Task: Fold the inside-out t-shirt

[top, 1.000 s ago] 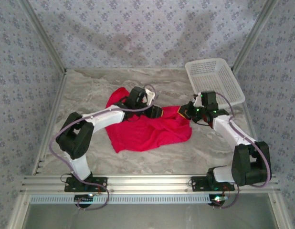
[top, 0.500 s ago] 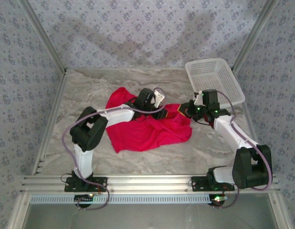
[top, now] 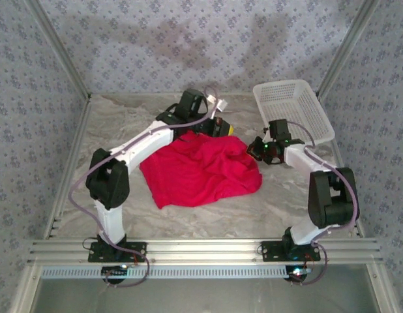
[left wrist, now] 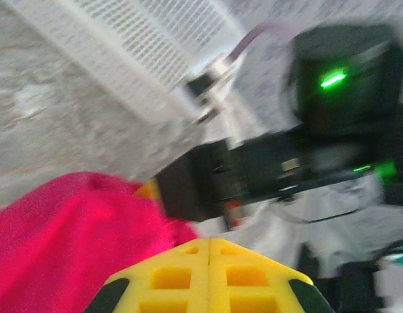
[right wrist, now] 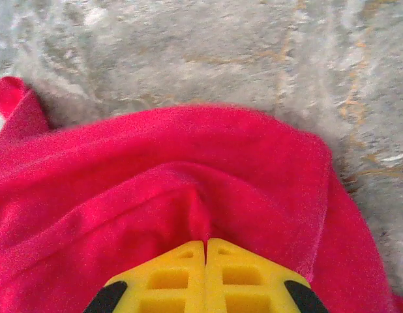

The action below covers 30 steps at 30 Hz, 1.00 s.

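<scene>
**Marbled counter, patterned walls: taking hold of the shirt before any fold**

The marbled counter (top: 123,124), enclosed by patterned walls, is carrying the inside-out t-shirt (top: 201,173), which is lying crumpled around the middle. The left pincer (left wrist: 209,242) is reaching to the shirt's far edge with its fingers pressed together. The fingers are clear of the cloth, up in the air. The right pincer (right wrist: 205,242) is gripping a ridge of cloth at the shirt's right end, near the white basket (top: 293,104) in the far right corner. Judged step: securing holds for spreading, with folding not yet begun. The next move is calling for the arms to open their pincers and reach back in to the crumpled cloth.
</scene>
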Each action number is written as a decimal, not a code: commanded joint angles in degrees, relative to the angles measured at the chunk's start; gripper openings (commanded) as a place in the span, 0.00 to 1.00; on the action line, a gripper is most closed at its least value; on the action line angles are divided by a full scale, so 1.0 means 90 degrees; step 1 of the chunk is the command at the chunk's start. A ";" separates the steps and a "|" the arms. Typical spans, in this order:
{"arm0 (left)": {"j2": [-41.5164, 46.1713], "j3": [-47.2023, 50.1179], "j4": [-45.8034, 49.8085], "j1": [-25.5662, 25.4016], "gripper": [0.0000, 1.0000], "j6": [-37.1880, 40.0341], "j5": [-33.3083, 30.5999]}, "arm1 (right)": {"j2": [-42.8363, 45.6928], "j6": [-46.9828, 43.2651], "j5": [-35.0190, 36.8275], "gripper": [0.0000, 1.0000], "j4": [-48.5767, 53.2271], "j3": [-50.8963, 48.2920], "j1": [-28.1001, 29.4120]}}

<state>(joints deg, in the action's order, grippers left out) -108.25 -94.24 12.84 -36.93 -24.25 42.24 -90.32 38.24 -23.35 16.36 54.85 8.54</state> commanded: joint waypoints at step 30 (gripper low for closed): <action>0.1187 0.2643 0.0027 0.0559 0.20 -0.0518 -0.1618 | -0.0736 -0.1411 0.3054 0.32 0.1322 0.1770 0.2128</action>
<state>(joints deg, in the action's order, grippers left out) -100.09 -71.26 13.78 -31.62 -28.99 28.60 -94.96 27.27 -0.91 28.18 67.05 27.44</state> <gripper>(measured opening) 0.202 0.330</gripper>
